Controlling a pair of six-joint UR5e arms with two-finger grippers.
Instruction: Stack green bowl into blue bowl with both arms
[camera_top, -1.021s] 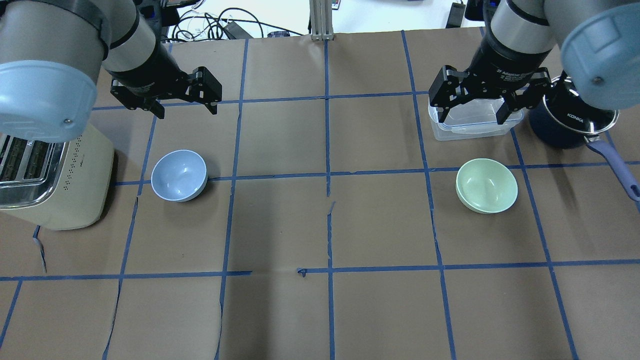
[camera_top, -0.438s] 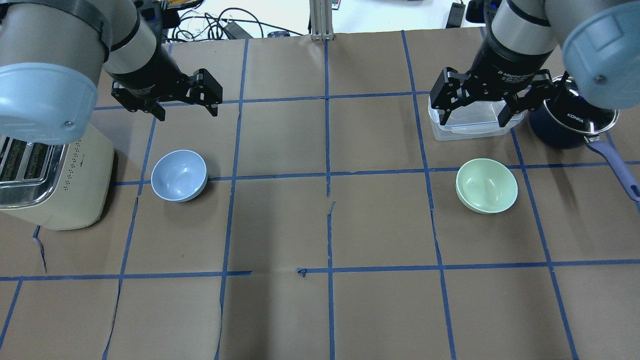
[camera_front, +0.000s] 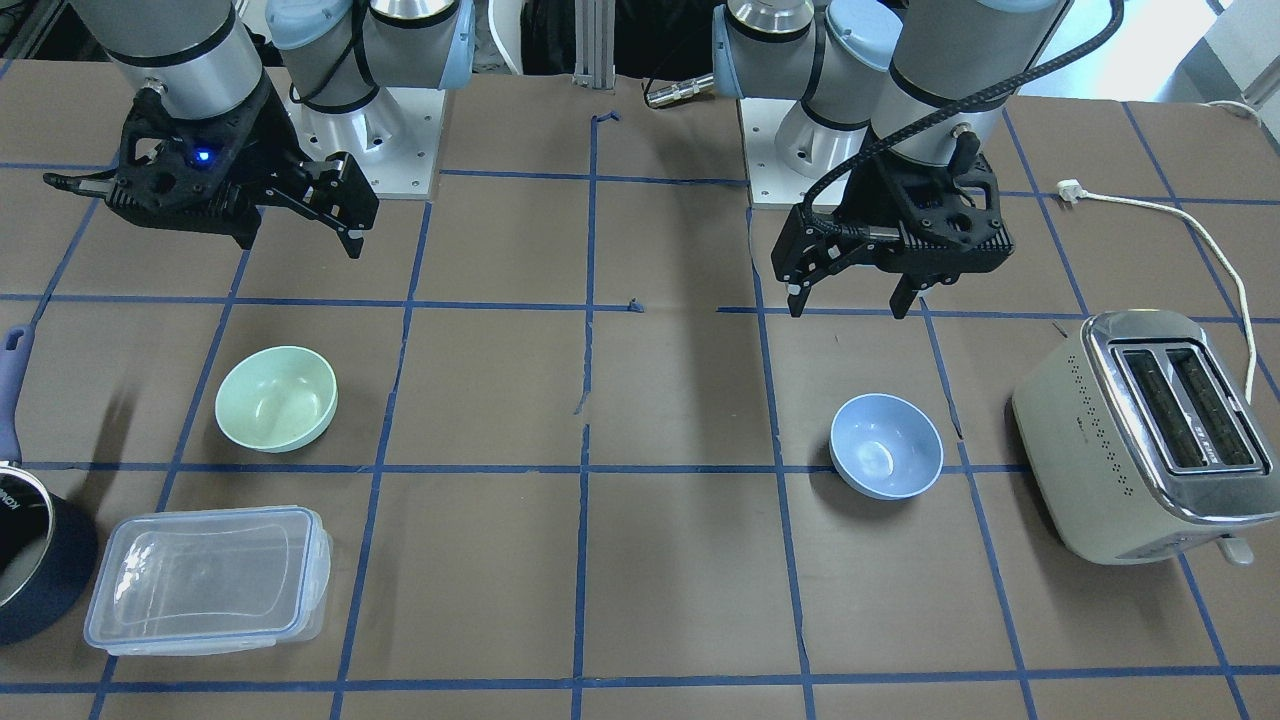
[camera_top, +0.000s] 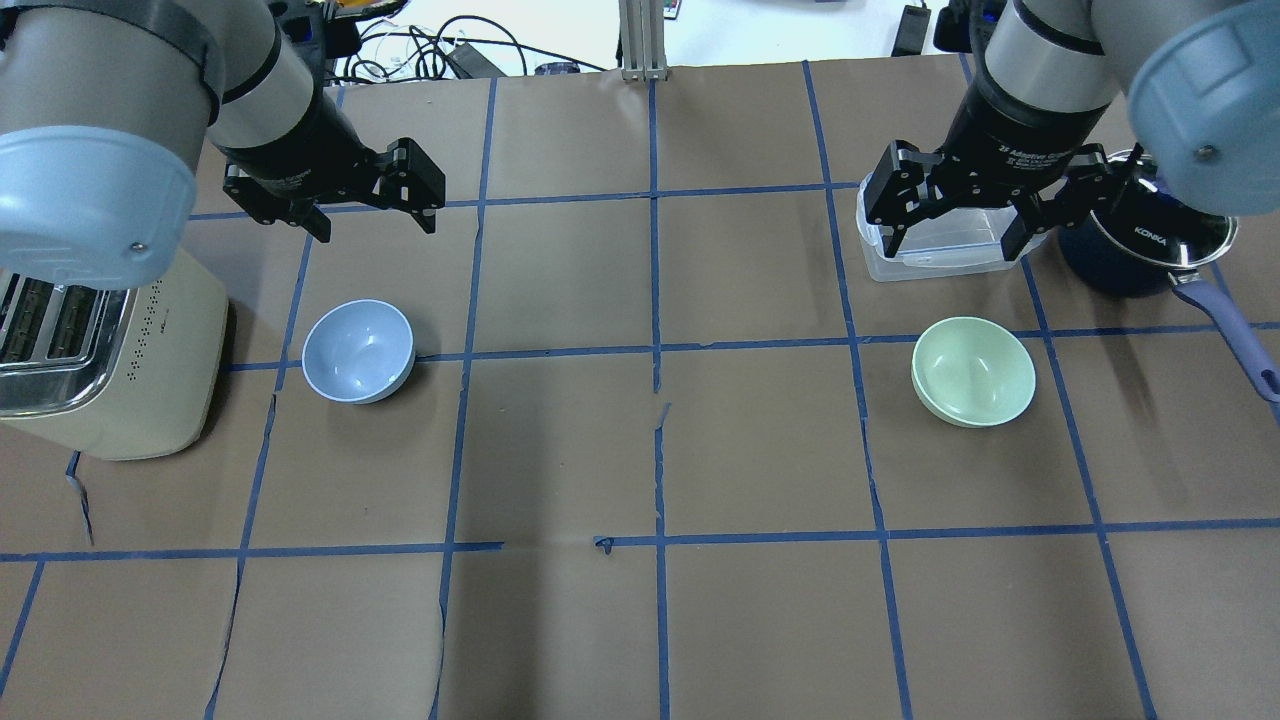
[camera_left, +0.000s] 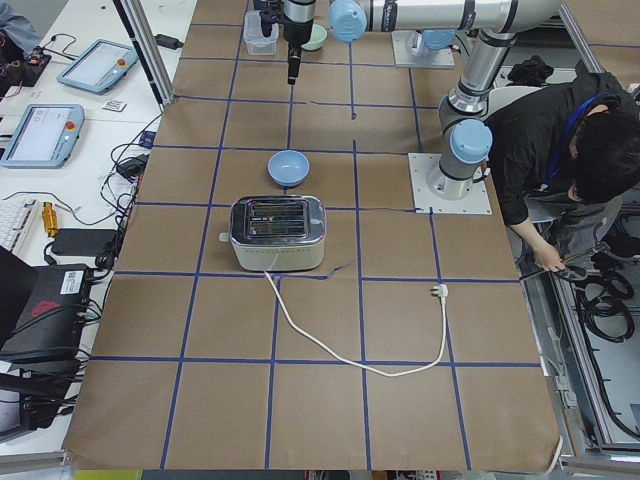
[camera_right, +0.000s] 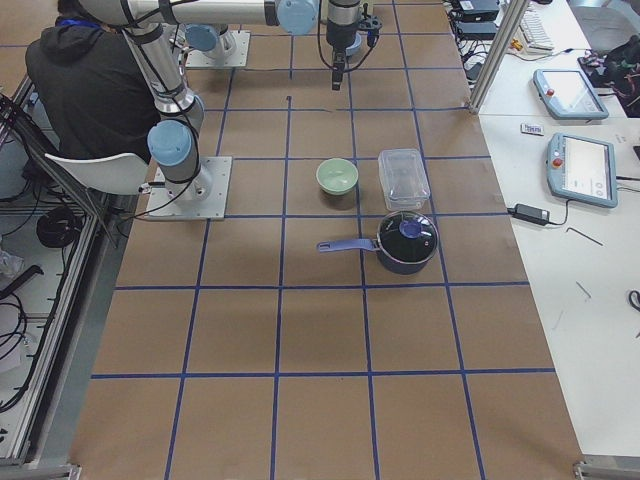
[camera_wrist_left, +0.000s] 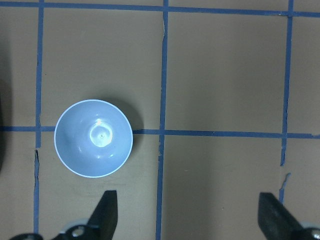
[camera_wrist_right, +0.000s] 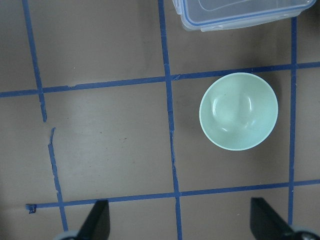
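Observation:
The pale blue bowl (camera_top: 358, 350) stands upright on the left side of the table, next to the toaster; it also shows in the left wrist view (camera_wrist_left: 93, 138). The mint-green bowl (camera_top: 973, 371) stands upright on the right side and shows in the right wrist view (camera_wrist_right: 238, 111). My left gripper (camera_top: 375, 222) hangs open and empty above the table, beyond the blue bowl. My right gripper (camera_top: 950, 245) hangs open and empty above the table, beyond the green bowl. Both grippers are well above the bowls and touch nothing.
A cream toaster (camera_top: 110, 350) stands at the left edge, close to the blue bowl. A clear plastic container (camera_front: 205, 575) and a dark blue lidded pot (camera_top: 1140, 245) with a long handle stand beyond the green bowl. A person (camera_left: 560, 130) sits behind the robot.
My right gripper has barely moved. The left gripper and both bowls have hardly moved.

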